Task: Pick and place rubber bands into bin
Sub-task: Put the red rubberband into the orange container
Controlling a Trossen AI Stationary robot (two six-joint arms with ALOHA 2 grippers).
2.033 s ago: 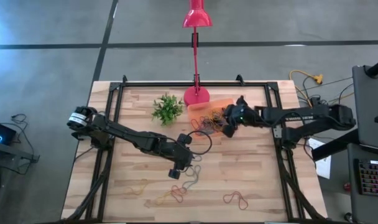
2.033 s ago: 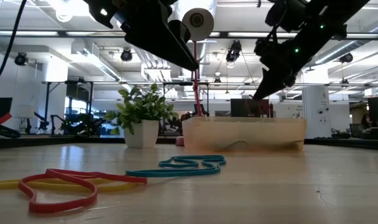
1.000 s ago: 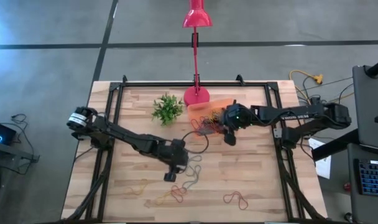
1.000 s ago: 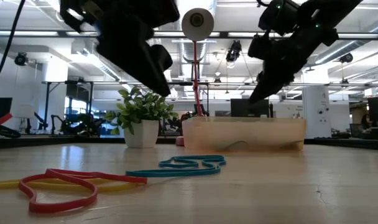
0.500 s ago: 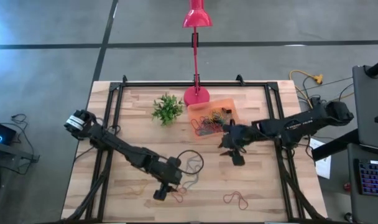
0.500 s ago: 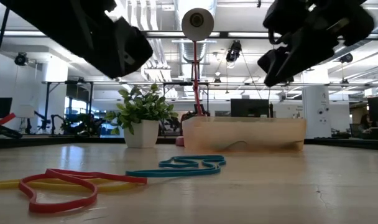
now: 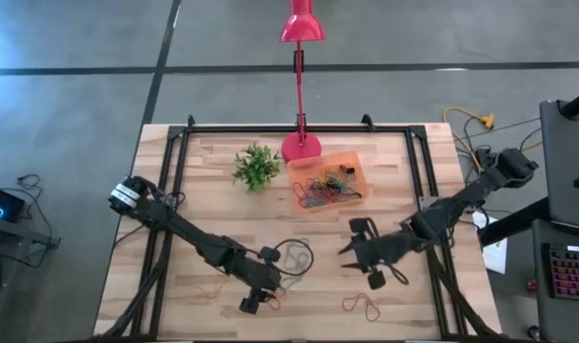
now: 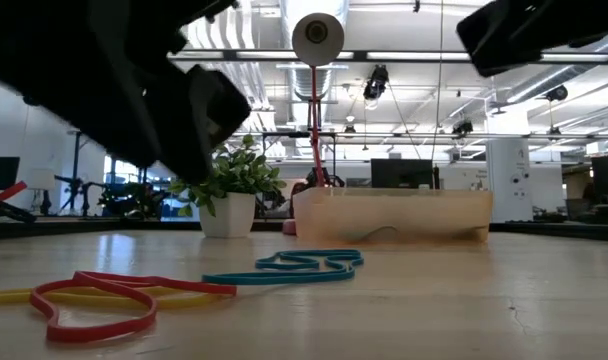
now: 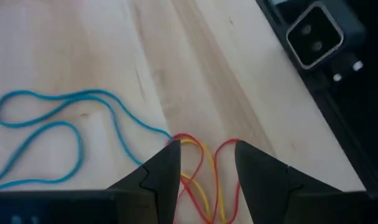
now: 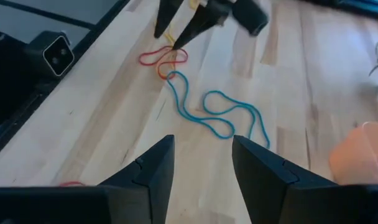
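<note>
Fingers of my left gripper stand apart, tips still above the wood, with a tangle of red and yellow rubber bands showing between them; nothing is clamped. A blue band snakes away across the boards from just beside one fingertip. From above, this gripper sits low near the front edge of the table, left of centre, over the small red and yellow loops.

My right gripper also has its fingers apart and carries nothing. It hangs over bare wood in the front right part of the table. Past its fingers I see the blue band spread on the boards, then the red and yellow loops with the left gripper's tips coming down on them.

Further out, a red band lies alone near the front edge, below the right gripper in the overhead picture, and a faint yellowish one lies left of my left gripper. A black cable loop sticks out from my left gripper.

The bin stands toward the back of the table, well apart from both grippers, with a heap of mixed-colour bands inside. Just behind it is the pink lamp base, and to its left the green plant.

From table height, the red and blue bands lie flat in front of the bin.
</note>
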